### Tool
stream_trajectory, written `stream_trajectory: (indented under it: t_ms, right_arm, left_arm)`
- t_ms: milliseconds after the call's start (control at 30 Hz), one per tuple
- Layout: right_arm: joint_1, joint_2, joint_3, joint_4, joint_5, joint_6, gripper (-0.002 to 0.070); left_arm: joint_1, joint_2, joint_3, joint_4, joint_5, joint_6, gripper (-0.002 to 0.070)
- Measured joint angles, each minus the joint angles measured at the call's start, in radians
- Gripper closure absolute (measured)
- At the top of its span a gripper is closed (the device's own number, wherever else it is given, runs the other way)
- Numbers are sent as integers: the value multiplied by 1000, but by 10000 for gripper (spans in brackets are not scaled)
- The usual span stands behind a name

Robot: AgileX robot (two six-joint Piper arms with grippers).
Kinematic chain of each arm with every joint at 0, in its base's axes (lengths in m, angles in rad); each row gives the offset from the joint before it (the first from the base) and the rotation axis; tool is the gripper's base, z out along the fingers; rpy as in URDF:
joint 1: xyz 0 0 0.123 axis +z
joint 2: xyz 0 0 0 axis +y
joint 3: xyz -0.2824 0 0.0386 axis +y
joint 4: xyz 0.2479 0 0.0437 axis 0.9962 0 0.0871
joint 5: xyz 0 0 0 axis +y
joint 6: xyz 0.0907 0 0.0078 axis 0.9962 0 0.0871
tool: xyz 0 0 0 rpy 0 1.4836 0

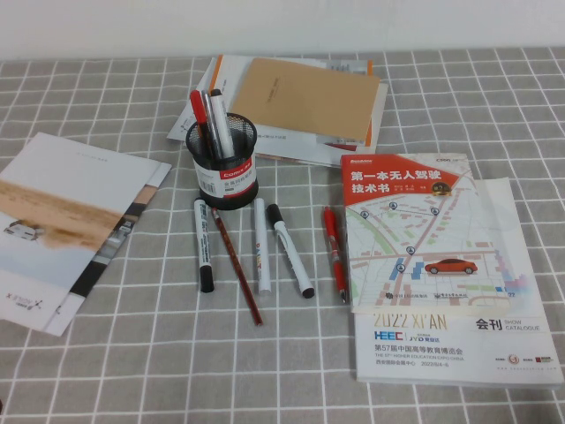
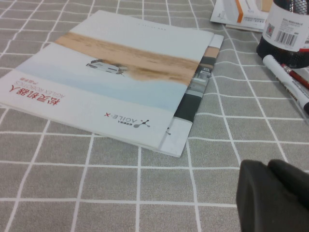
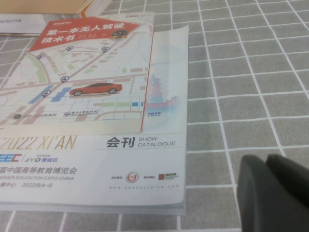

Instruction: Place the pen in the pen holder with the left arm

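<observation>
While the pen (image 1: 203, 245) lies flat on the counter (image 1: 132, 353), it is just on the robot's side of the pen holder (image 1: 222, 164), with one black end near the holder's base and the other pointing away toward the robot. Nothing grips it. Its white barrel carries black print, which also shows in the left wrist view (image 2: 286, 82), where the holder (image 2: 287, 30) shows a barcode label.

The holder stands upright and has a red pen (image 1: 199, 111) and a black-capped marker (image 1: 220, 119) sticking out of it, with a thin grey pen between them.

To the right of the pen, also on the robot's side of the holder, lie a reddish-brown pencil (image 1: 237, 267), an all-white pen (image 1: 261, 249), a second black-capped marker (image 1: 290, 252) and, farther right, another red pen (image 1: 334, 253).

Well to the right of the holder lies a large catalogue (image 1: 450, 340), with a map booklet (image 1: 406, 225) lying on it. Beyond the holder, a brown envelope (image 1: 305, 102) lies on a stack of papers. To the holder's left lies a brochure (image 1: 62, 230).

Neither arm shows in the high view. The left gripper (image 2: 270, 193) hangs low over bare counter beside the brochure (image 2: 120, 82), well away from the holder and holding nothing that can be seen; it is closed. The right gripper (image 3: 273, 193) hangs over bare counter by the catalogue's (image 3: 96, 159) corner, likewise holding nothing visible, and it is closed too.
</observation>
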Motion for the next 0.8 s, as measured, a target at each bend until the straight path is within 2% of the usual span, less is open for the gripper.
stream_trajectory:
  t_ms: [800]
  right_arm:
    - [0, 0, 0, 0, 0, 0, 689]
  left_arm:
    - [-8, 0, 0, 38, -20, 24, 675]
